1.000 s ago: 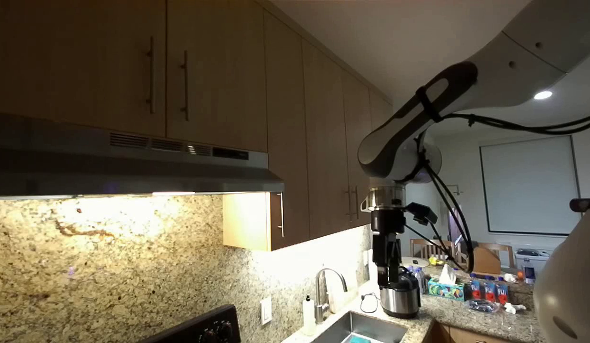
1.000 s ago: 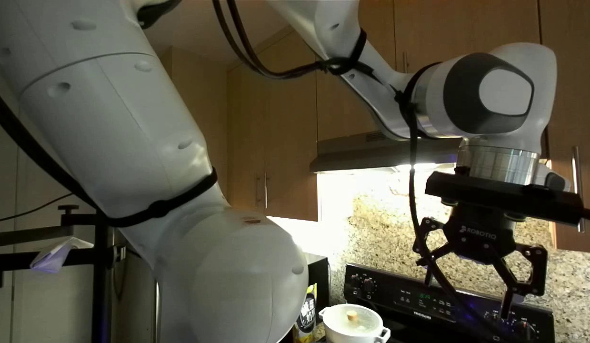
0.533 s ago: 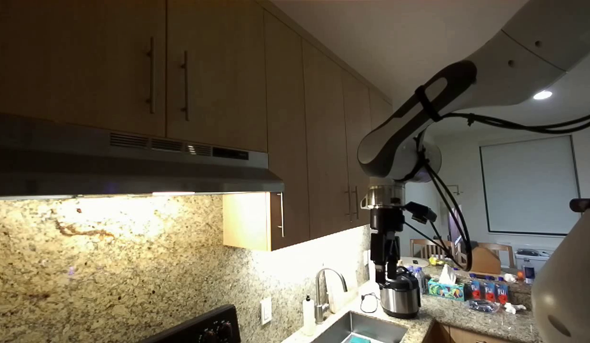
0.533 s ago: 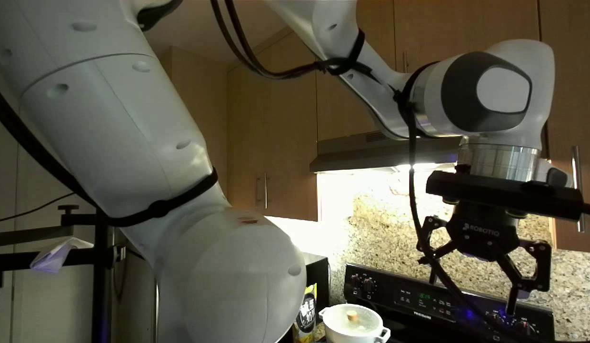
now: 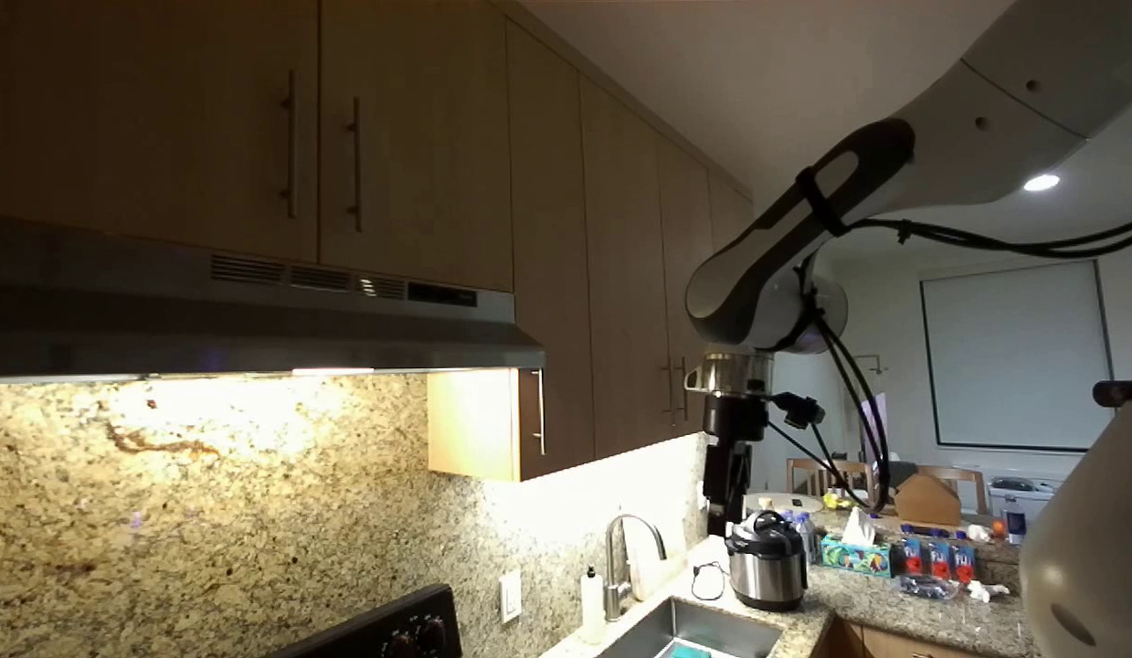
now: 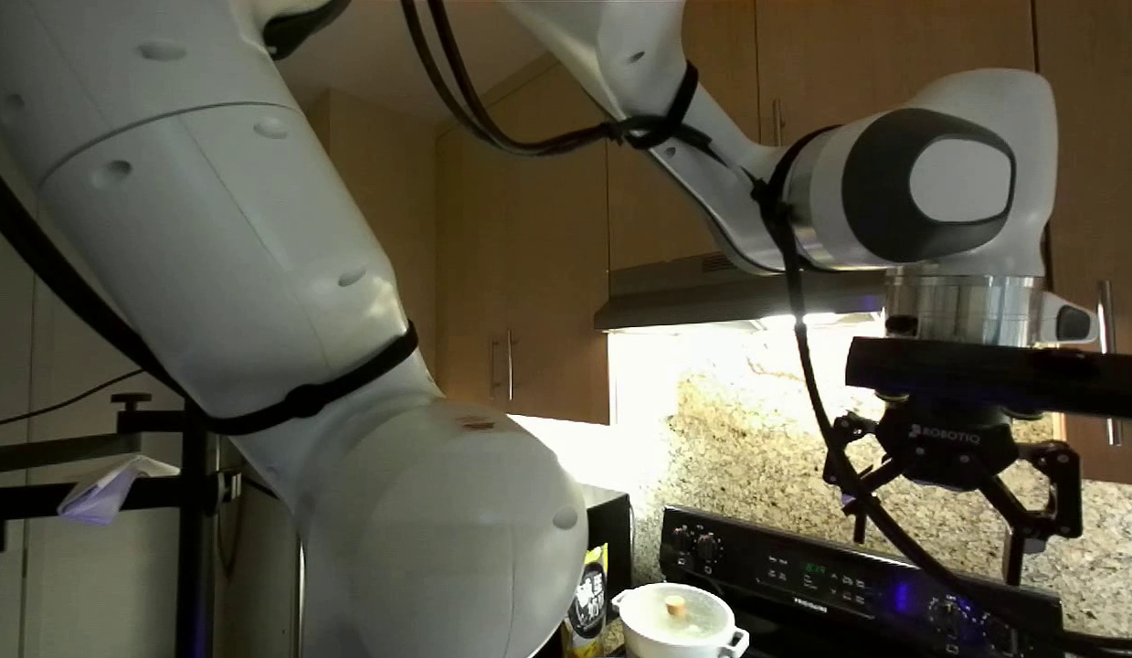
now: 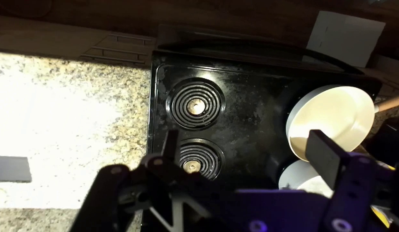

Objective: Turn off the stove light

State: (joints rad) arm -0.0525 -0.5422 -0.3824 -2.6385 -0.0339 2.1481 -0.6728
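Observation:
The stove light is lit under the steel range hood and shines on the granite wall. The light and hood also show in an exterior view, partly behind the arm. A small dark panel sits at the right end of the hood's front; its markings are too small to read. My gripper is open and empty, pointing down, in front of the granite wall and below hood height. In an exterior view the gripper is right of the hood, well apart from it. In the wrist view the open fingers are above the stove.
The stove's control panel is below the gripper. A white pan and a white lidded pot stand on the stove. Wooden cabinets flank the hood. A faucet and steel cooker are further right.
The gripper has moved a little: its fingers are slightly further up and left in one exterior view, and the gripper has shifted right and slightly up in another. The light stays lit; the fingers stay open.

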